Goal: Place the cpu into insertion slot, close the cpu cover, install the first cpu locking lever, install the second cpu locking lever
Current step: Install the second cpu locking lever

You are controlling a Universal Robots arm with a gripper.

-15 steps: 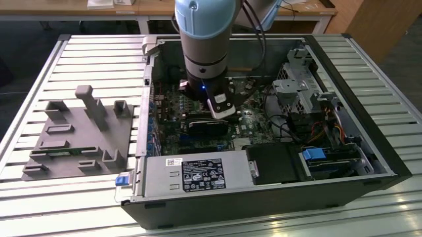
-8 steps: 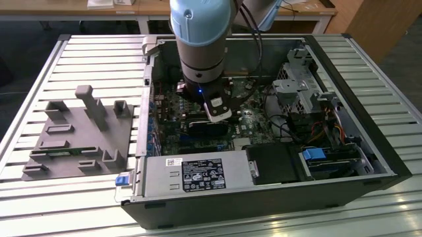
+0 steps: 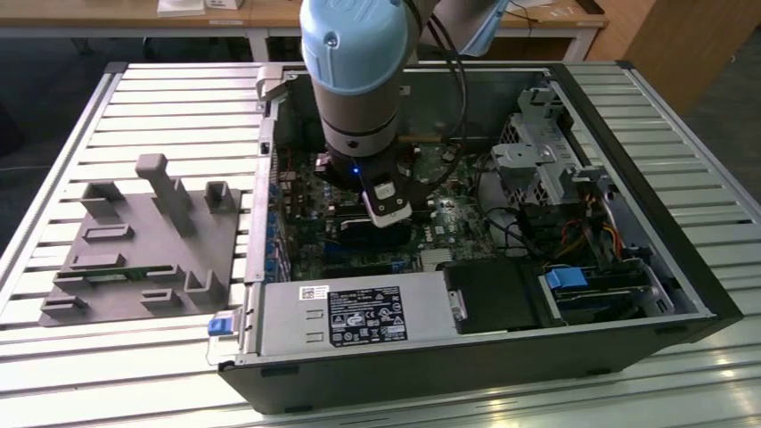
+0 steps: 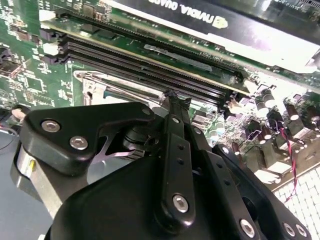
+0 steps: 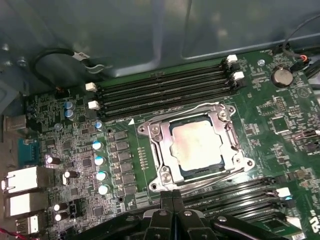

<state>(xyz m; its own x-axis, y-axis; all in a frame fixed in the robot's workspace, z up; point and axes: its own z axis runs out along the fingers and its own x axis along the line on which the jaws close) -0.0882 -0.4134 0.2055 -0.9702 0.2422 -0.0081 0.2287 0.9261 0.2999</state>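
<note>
In the first wrist view the cpu (image 5: 196,145), a pale silvery square, lies in the insertion slot (image 5: 165,177) on the green board. The cpu cover (image 5: 161,145), a silvery frame, lies down around the chip. One wire lever (image 5: 185,111) runs along the side by the memory slots, another (image 5: 215,177) along the opposite side; I cannot tell if either is hooked. My gripper (image 5: 173,196) is shut with nothing in it, its tips just off the second lever's side of the socket. The second wrist view shows the gripper (image 4: 172,97) by the socket's rim (image 4: 95,82). In the exterior view the gripper (image 3: 369,227) is low inside the case.
Long black memory slots (image 5: 165,90) flank the socket on two sides. A graphics card (image 4: 215,20) stands beyond one bank. Capacitors (image 5: 100,160) line the board. The open computer case (image 3: 666,267) holds a power supply (image 3: 351,312) and cables. A grey fixture (image 3: 143,241) sits on the slatted table.
</note>
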